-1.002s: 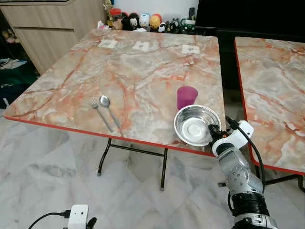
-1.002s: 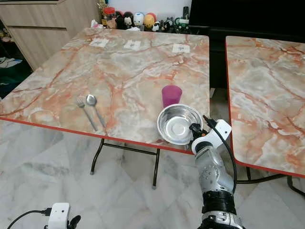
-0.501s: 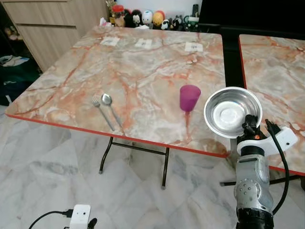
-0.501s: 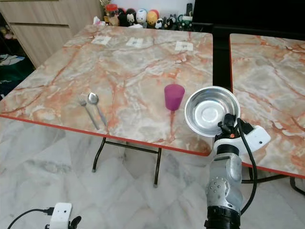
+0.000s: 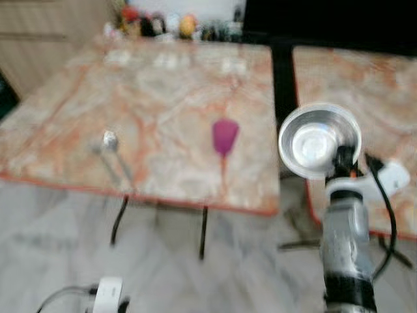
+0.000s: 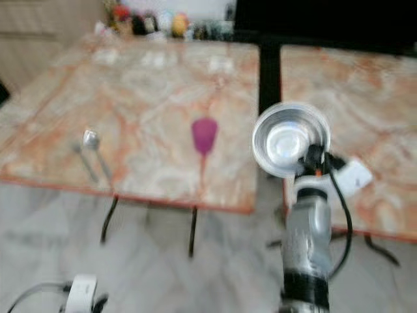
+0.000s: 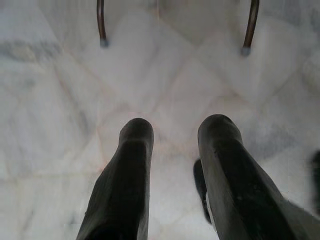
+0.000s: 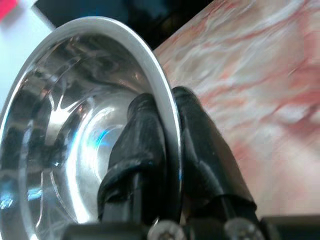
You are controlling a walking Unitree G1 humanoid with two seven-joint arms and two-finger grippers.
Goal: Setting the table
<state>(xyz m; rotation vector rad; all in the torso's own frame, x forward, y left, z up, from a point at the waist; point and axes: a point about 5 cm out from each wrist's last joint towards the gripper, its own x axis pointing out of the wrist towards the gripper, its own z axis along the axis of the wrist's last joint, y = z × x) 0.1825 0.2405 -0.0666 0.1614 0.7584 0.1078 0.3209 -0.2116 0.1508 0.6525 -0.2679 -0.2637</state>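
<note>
The right gripper point(image 8: 167, 145) pinches the steel bowl point(image 5: 318, 140) by its rim, right of the purple cup point(image 5: 223, 136) (blurred). The left gripper point(image 7: 175, 150) hangs over the floor, fingers apart.

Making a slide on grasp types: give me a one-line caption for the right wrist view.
Right gripper pinching the rim of a steel bowl, one finger inside and one outside, beside a marble-patterned table.

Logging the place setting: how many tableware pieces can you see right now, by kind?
Round stainless-steel bowl, rim pinched in the right end effector: 1
Purple plastic cup: 1
Metal spoon: 1
Metal fork, blurred: 1
Total: 4
</note>
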